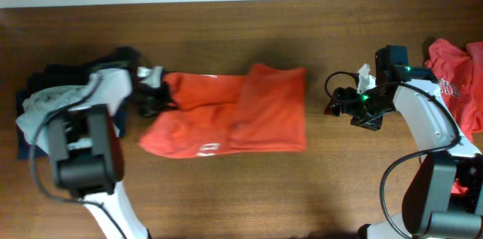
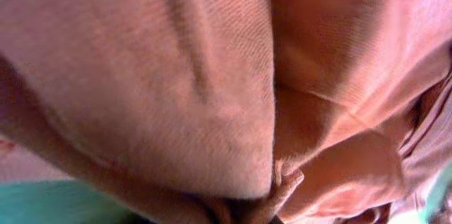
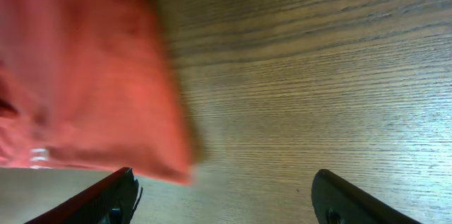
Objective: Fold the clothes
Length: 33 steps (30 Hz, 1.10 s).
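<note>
- The left gripper (image 1: 153, 92) is closed on the 9 o'clock end of the orange shirt (image 1: 241, 114), which lies across the middle of the table (image 1: 226, 194).
- The right gripper (image 3: 222, 203) stands wide over bare wood at 3 o'clock from this shirt, not touching it.
- Only the overhead view shows a grey and navy pile (image 1: 53, 99) at 9 o'clock and a second red shirt (image 1: 456, 81) at 3 o'clock, cut off by the edge.
- Bunched orange cloth fills the left wrist view and hides the fingers.

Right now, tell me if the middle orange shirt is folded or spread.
Partly folded: the orange shirt lies doubled over, its left end bunched in the left gripper.
</note>
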Each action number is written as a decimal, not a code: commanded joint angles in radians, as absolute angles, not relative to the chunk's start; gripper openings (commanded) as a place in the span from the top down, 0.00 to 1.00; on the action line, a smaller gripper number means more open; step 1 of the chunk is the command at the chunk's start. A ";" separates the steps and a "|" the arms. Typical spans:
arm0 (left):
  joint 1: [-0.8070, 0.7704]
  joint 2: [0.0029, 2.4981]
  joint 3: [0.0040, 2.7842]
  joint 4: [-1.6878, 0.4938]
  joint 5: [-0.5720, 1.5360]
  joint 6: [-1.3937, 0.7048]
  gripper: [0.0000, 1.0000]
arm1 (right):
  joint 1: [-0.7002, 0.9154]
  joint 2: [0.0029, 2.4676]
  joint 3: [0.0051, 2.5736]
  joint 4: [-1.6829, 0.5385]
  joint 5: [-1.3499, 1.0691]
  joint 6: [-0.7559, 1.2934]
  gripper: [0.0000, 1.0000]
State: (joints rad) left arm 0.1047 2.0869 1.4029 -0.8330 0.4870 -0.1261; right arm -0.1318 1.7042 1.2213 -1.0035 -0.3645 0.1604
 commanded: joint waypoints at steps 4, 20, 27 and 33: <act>0.173 1.947 1.423 -0.882 0.364 -0.059 1.00 | -0.140 1.680 1.242 -1.007 -0.370 0.153 0.16; -0.378 1.919 1.736 -1.040 -0.185 -0.307 0.99 | -0.140 1.680 1.242 -1.015 -0.370 0.159 0.16; -0.598 2.004 1.736 -0.946 -0.354 -0.439 0.99 | -0.223 1.680 1.242 -1.007 -0.410 0.290 0.16; -0.709 2.167 1.736 -0.873 -0.412 -0.460 0.90 | -0.310 1.680 1.242 -1.011 -0.533 0.247 0.16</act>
